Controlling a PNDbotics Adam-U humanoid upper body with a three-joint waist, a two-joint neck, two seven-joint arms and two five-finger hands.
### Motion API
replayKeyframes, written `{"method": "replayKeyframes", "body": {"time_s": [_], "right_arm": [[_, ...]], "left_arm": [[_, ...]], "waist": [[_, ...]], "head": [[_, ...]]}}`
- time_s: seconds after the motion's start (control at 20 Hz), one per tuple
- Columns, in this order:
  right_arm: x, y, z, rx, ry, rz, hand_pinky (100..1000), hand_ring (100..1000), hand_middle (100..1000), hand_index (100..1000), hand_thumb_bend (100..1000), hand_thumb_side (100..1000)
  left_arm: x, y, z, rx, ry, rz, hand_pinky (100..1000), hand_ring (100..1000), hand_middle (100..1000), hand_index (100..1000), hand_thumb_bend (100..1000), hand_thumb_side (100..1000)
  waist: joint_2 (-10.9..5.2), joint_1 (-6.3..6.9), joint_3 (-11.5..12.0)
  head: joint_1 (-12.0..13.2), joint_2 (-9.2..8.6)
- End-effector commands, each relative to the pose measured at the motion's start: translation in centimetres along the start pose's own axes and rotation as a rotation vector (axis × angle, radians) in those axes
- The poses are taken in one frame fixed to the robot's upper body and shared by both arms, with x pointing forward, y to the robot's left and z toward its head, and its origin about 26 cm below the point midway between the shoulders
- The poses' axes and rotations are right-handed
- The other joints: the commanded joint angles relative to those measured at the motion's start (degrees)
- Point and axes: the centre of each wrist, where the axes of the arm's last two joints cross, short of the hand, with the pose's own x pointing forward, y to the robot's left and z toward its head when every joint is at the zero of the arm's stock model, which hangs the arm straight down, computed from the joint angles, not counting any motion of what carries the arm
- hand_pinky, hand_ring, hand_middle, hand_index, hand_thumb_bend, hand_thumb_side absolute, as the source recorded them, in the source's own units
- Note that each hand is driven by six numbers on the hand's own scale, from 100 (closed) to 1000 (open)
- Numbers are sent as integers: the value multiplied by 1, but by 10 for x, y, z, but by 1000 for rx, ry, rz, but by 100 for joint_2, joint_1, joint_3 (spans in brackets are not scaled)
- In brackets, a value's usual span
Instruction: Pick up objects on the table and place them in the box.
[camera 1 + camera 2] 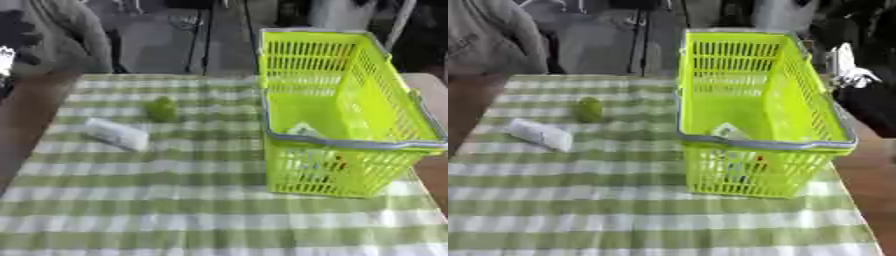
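Checked cloth [175,200]: basket [385,105] right, green fruit [161,108], white packet [116,134] left (hands partly seen at the outer edges).

left eye view: head height, looks down and forward over the checked tablecloth [175,200]; basket [341,110] sits right of centre, its right rim close to the frame edge.
right eye view: same height and tilt, set slightly to the right; basket [754,110] lands nearer centre, bare table edge [872,175] shows on the right.
nearness: mid-range, near cloth edge at the bottom, dark background beyond the far edge.
shared: nearly all; cloth, basket, green round object [161,108], white packet [116,134].
differs: horizontal shift only.
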Motion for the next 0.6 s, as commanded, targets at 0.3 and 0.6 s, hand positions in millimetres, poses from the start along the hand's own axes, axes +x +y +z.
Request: {"method": "replayKeyframes", "body": {"time_s": [0.3, 0.6], "right_arm": [[6, -9, -5, -3, -36, 24, 581, 586, 638, 843, 100, 495], [6, -9, -5, -5, -35, 24, 581, 586, 638, 843, 100, 494]], "left_arm": [[7, 8, -5, -9, -33, -34, 636, 737, 715, 853, 420, 838], [7, 9, -6, -11, -34, -40, 637, 737, 716, 854, 418, 836]], "waist": [[-85, 21, -16], [-87, 28, -26]], "head": [[16, -44], [23, -48]]}}
